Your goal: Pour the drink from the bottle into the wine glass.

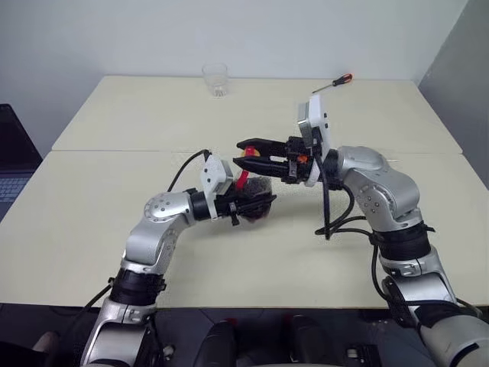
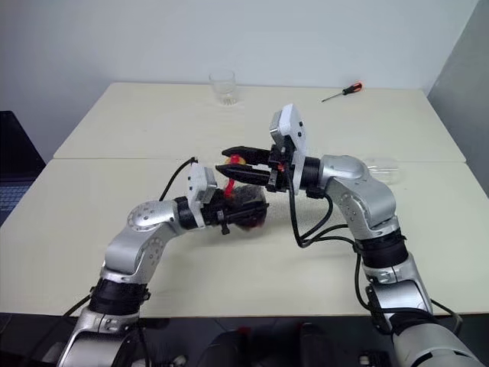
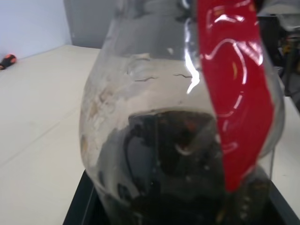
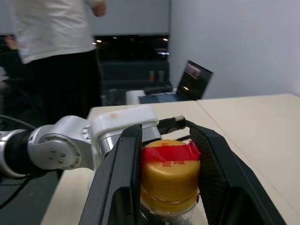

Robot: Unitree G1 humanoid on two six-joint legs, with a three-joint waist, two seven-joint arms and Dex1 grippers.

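The left gripper (image 1: pixel 246 208) holds the squat clear plastic bottle (image 1: pixel 256 200). The right gripper (image 4: pixel 169 180) clamps its yellow cap (image 4: pixel 169 176). A loose body grip risks the bottle spinning while uncapping.

The small clear plastic bottle (image 1: pixel 254 197) with red label and yellow cap (image 4: pixel 169 176) sits mid-frame, upright, dark brown drink (image 3: pixel 173 164) filling its lower bulb.
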